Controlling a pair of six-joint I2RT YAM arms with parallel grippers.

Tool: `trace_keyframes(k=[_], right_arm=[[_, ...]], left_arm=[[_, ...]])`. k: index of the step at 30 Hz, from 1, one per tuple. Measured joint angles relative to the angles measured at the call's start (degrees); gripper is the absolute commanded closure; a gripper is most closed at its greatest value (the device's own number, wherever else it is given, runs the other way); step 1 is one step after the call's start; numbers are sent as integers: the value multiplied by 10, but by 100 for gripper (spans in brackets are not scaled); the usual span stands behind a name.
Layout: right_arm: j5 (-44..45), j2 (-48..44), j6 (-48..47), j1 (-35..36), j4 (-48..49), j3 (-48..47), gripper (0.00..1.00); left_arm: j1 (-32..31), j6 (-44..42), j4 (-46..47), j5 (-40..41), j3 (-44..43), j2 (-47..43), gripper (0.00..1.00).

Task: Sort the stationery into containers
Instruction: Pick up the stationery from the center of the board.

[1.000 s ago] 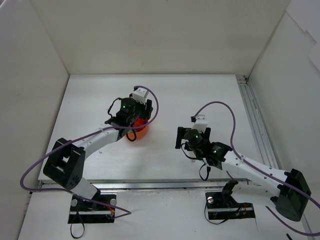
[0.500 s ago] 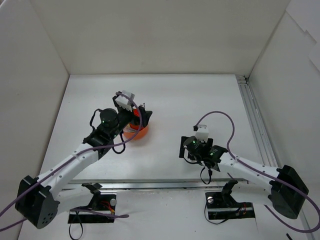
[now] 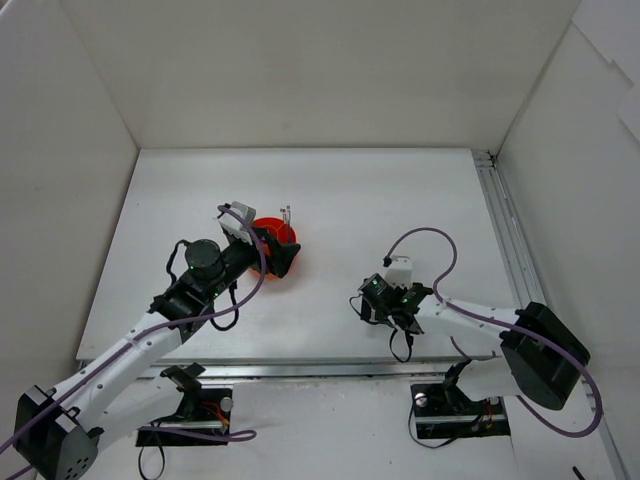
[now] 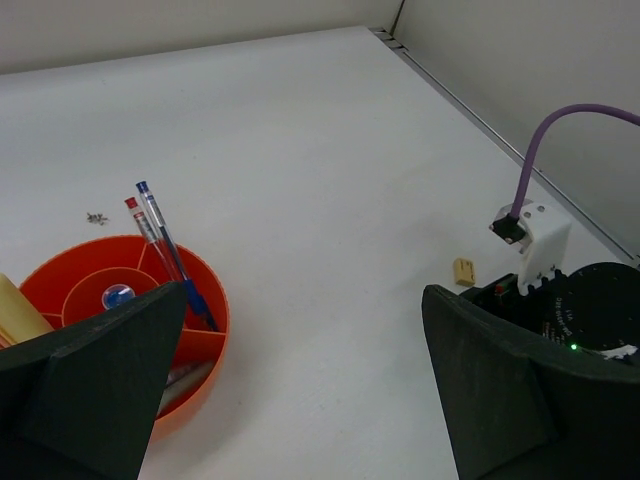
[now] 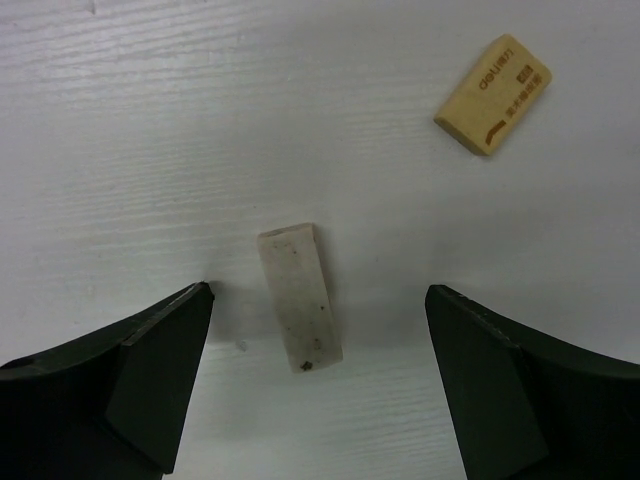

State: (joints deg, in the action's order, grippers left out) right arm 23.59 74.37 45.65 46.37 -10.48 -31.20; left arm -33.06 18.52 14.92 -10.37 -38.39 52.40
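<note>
The orange-red divided bowl [image 3: 263, 227] stands left of centre. In the left wrist view the bowl [image 4: 212, 345] holds a red and a blue pen [image 4: 152, 226] leaning on its rim, a blue-white marker end [image 4: 117, 296] in its middle and a beige block [image 4: 14, 312] at the left. My left gripper [image 4: 303, 295] is open and empty, raised near the bowl [image 3: 286, 259]. My right gripper [image 5: 318, 300] is open, low over the table, with a pale eraser [image 5: 300, 296] lying between its fingers, untouched. A yellow-beige eraser [image 5: 493, 94] lies beyond it.
The yellow-beige eraser also shows in the left wrist view [image 4: 463, 271], beside the right arm's wrist [image 4: 560, 300]. A small dark speck [image 4: 96, 217] lies behind the bowl. White walls enclose the table; a metal rail [image 3: 505, 240] runs along its right side.
My left arm has drawn back from over the bowl toward the near left, uncovering it. My right gripper has moved nearer and down over the erasers.
</note>
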Motion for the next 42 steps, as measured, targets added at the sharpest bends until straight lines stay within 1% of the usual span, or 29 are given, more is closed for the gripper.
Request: trace_keyframes(k=[2, 3, 4, 5, 6, 7, 10, 12, 14, 16, 19, 25, 27, 30, 34, 37, 39, 40, 42], right_arm=[[-2, 12, 1, -6, 10, -1, 21], [-6, 14, 0, -10, 19, -1, 33], [-12, 16, -4, -14, 27, -1, 42], [-20, 17, -8, -19, 35, -1, 49], [-28, 17, -11, -25, 47, 1, 62], [-37, 16, -16, -30, 61, 3, 69], [-78, 7, -29, -40, 101, 15, 83], [-109, -12, -41, -40, 116, 27, 88], [-139, -37, -56, -40, 128, 37, 90], [-162, -82, -69, -39, 133, 45, 93], [-182, -137, -84, -39, 142, 44, 94], [-208, -205, -103, -38, 149, 39, 95], [-195, -210, -92, -38, 130, 17, 95], [-172, -210, -65, -39, 109, -26, 95], [-151, -205, -25, -39, 98, -70, 95], [-145, -192, -2, -39, 92, -79, 95], [-140, -180, 9, -33, 85, -79, 96], [-136, -175, 13, -29, 82, -79, 96], [-125, -168, 19, -14, 76, -80, 95]], left_arm=[[-1, 2, -2, -3, 0, -1, 1], [-2, 4, -5, -4, 0, 0, 1], [-2, 5, -8, -4, 0, 0, 1], [-2, 6, -11, -5, 0, 1, 1], [-2, 7, -12, -5, 0, 1, 1], [-2, 8, -15, -5, 0, 1, 1], [-2, 12, -17, -6, 0, 1, 1], [-2, 13, -19, -7, 0, 1, 1], [-3, 13, -21, -14, 0, 4, 1], [-4, 13, -24, -26, -1, 11, 1], [-11, 13, -25, -53, -1, 26, 1], [-43, -6, -23, -158, -1, 64, 1], [-61, -14, -19, -195, -1, 82, 1], [-95, -19, -14, -220, -5, 112, 1], [-138, -20, -11, -224, -30, 155, 1], [-150, -19, -8, -210, -59, 184, 1], [-150, -16, -3, -195, -74, 199, 4], [-149, -15, 1, -190, -80, 206, 10], [-149, -12, 4, -181, -94, 223, 13]])
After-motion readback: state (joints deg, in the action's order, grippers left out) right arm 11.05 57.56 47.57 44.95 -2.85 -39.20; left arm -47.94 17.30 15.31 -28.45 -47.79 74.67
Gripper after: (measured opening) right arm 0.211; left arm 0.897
